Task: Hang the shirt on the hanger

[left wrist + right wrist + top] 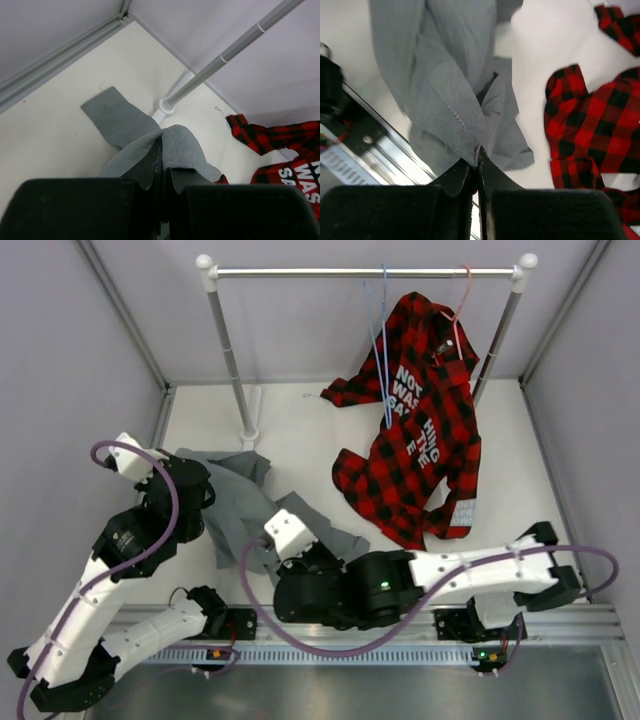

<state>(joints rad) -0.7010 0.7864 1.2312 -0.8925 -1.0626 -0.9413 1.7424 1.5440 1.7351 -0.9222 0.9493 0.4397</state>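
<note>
The grey shirt [243,508] lies bunched on the table's near left, lifted between my two arms. My left gripper [200,492] is shut on a fold of it; in the left wrist view the fabric [181,146] drapes over the closed gripper [164,150]. Over the shirt's right part, my right gripper [280,525] is shut on a stitched edge. In the right wrist view that cloth [445,100] rises from the pinched gripper [478,161]. The light-blue hanger [380,340] hangs bare from the rail, far behind both grippers.
A clothes rail [365,272] spans the back on two posts, the left post's base [250,430] just behind the grey shirt. A red-and-black plaid shirt [420,440] hangs on a pink hanger [462,295] and trails onto the table at right.
</note>
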